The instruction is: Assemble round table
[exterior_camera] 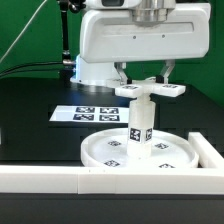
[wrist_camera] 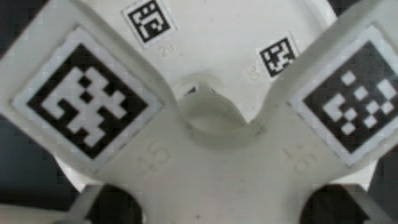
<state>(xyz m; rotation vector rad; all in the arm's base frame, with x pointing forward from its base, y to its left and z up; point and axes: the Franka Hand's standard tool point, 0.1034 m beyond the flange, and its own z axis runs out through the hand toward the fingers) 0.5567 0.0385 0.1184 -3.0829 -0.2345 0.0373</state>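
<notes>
Disc (exterior_camera: 97, 150): flat on the black table (exterior_camera: 30, 120).
Post (exterior_camera: 140, 125): upright at the disc's centre.
Cross piece (exterior_camera: 150, 90): capping the post, above the disc.
Claw (exterior_camera: 144, 78): mine, straddling the cross piece; it is clenched.
Risk: a skewed seating could tip the post.

The post (exterior_camera: 139, 128) stands on the disc (exterior_camera: 96, 146), cross-shaped piece (exterior_camera: 150, 90) over its top, marker board (exterior_camera: 85, 112) behind.

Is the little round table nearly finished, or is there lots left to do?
Nearly. Done: the post stands upright in the middle of the round disc. In hand: the cross-shaped piece sits on top of the post, with the end effector straddling it; it is gripping. Left, probably: tightening the cross-shaped piece onto the post and letting go.
</notes>
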